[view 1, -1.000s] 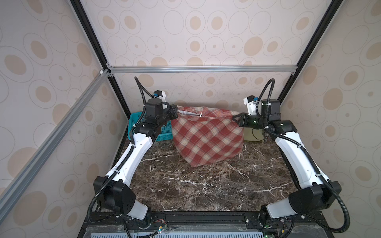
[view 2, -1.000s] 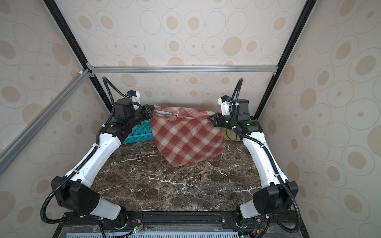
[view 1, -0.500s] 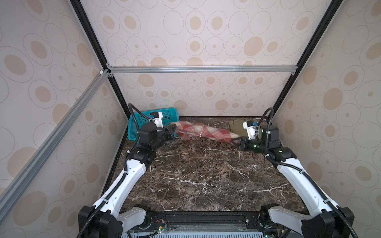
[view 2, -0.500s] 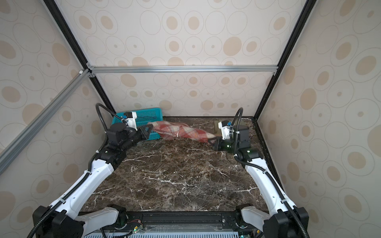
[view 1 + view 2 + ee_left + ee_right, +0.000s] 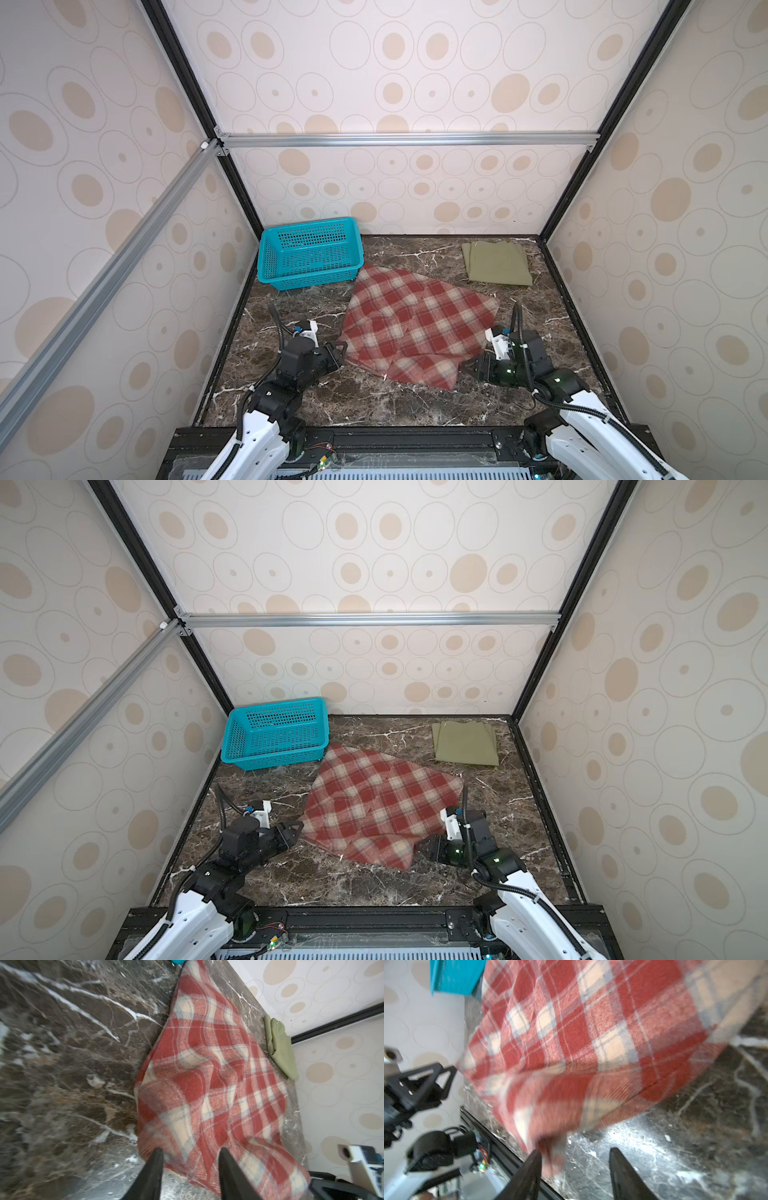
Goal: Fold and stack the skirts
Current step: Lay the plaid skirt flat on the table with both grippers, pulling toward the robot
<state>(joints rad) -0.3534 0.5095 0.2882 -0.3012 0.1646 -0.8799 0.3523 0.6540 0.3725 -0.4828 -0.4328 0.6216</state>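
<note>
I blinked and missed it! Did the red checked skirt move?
Yes. The skirt was held up at the back, beside the basket; now it lies spread flat on the table, pulled forward from the basket's near corner.

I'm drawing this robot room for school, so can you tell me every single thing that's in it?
plaid skirt: one, red and cream, spread out mid-table, its near edge folded over
green skirt: one, olive, folded, far right corner of the table
basket: one, teal, far left corner, looks empty
table: one, dark brown marble with white veins, under everything
walls: cream with tan circles, around the table
left gripper: one, black, open, at the plaid skirt's near left corner
right gripper: one, black, open, at the plaid skirt's near right corner
</note>
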